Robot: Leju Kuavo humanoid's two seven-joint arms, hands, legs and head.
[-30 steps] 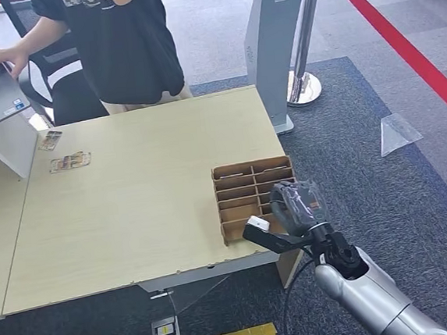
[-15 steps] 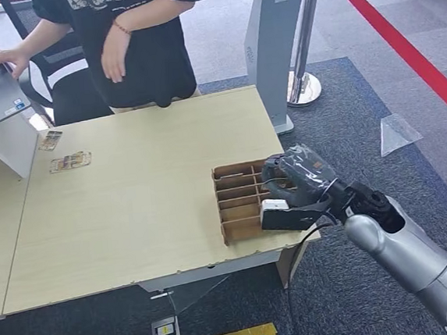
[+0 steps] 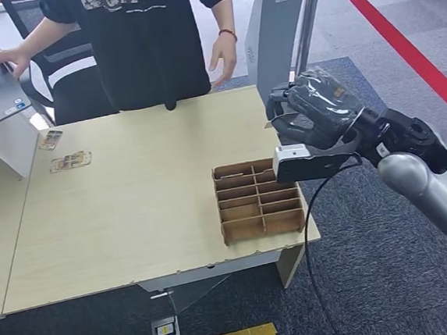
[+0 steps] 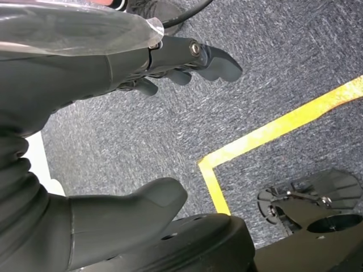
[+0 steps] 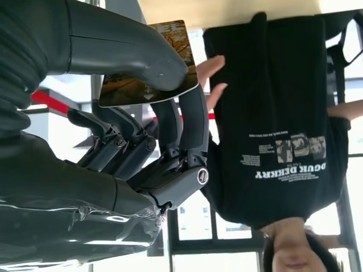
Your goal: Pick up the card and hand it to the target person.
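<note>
Right hand (image 3: 300, 125) pinches card (image 5: 147, 62) btwn thumb and fingers, raised above table's (image 3: 141, 198) far right corner; person's open hand (image 3: 223, 54) lies just beyond, up-left; card's long axis points toward it; left hand (image 4: 128, 130) hangs spread, holding nothing.

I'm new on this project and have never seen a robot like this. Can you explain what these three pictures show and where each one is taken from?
This is a humanoid robot with two silver arms. The wide picture comes from its head, looking down at a pale wooden table that holds a brown cardboard divider tray and two small cards near the far left corner. A person in a black T-shirt stands behind the table. The right hand is raised above the table. The right wrist picture, turned upside down, shows that hand pinching an orange-brown printed card. The left wrist picture shows the left hand hanging over grey carpet, holding nothing.
</note>
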